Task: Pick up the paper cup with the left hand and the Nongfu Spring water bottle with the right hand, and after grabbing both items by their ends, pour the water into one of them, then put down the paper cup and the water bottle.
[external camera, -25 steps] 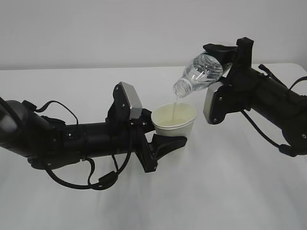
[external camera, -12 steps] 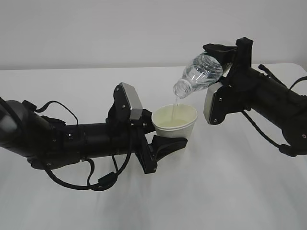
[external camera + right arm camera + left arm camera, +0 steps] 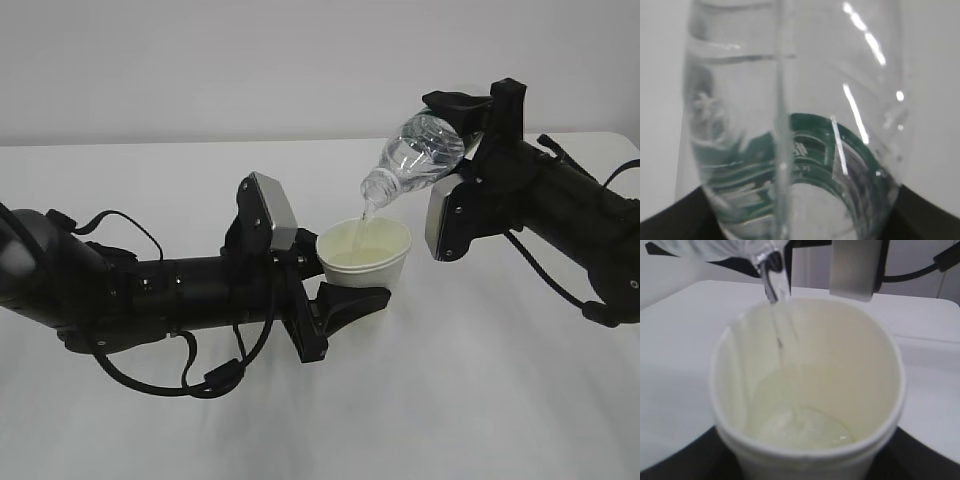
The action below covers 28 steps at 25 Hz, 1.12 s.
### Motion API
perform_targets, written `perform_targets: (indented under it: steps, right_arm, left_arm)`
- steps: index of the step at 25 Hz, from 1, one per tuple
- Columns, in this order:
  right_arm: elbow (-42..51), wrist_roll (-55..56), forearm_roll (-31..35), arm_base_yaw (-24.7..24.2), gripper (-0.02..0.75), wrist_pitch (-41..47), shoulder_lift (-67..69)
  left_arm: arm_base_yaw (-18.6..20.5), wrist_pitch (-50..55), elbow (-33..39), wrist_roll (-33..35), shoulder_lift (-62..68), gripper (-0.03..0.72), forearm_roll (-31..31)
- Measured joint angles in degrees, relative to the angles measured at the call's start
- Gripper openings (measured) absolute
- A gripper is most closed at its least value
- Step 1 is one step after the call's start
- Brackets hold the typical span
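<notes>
One paper cup [image 3: 364,253], one Nongfu Spring water bottle [image 3: 418,155] and two black arms are sitting over the white surface [image 3: 480,400]. The left claw [image 3: 335,285] is gripping the cup around its lower part, jaws spread to the cup's width, holding it upright above the surface. The right claw [image 3: 468,125] is clamping the bottle by its base end, jaws parted to the bottle's width; the bottle is tilting neck-down to the left, its mouth just above the cup's rim. A thin stream of water [image 3: 782,315] is falling into the cup and pooling at the bottom.

Open surface is lying in front of both arms and behind them up to the far edge by the wall.

Compared with a second ago, both arms are staying put, and the pouring is continuing.
</notes>
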Motion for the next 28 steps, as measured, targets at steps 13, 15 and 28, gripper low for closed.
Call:
perform_targets:
  steps: [13,15,28]
  right_arm:
    - [0.0,-0.1,0.0,0.0,0.484,0.0,0.0]
    - [0.0,-0.1,0.0,0.0,0.484,0.0,0.0]
    - [0.0,-0.1,0.0,0.0,0.484,0.0,0.0]
  left_arm:
    - [0.0,0.0,0.0,0.0,0.0,0.429,0.1]
    - [0.0,0.0,0.0,0.0,0.0,0.429,0.1]
    - [0.0,0.0,0.0,0.0,0.1,0.429,0.1]
